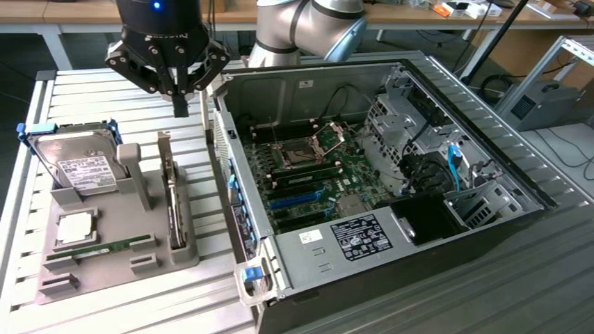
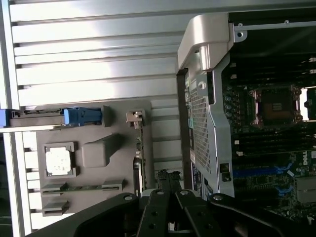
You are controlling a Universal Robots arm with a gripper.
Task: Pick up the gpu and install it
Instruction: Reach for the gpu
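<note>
The gpu (image 1: 169, 198) stands on its long edge in a slot of the grey holder tray (image 1: 111, 268), its silvery bracket end toward the far side. In the wrist view the gpu (image 2: 138, 153) appears edge-on. My gripper (image 1: 180, 109) hangs above the slatted table beside the card, between the tray and the open computer case (image 1: 243, 181). Its fingers are shut together with nothing between them. In the wrist view the gripper (image 2: 167, 177) sits close to the card's edge. Inside the case lies the motherboard with a blue expansion slot (image 1: 302, 200).
A silver hard drive (image 1: 82, 167) in a blue-tabbed caddy stands at the tray's far end. A processor chip (image 1: 74, 228) and a green memory stick (image 1: 102, 248) lie in the tray. The case's tall side wall (image 2: 207, 98) rises right beside the tray.
</note>
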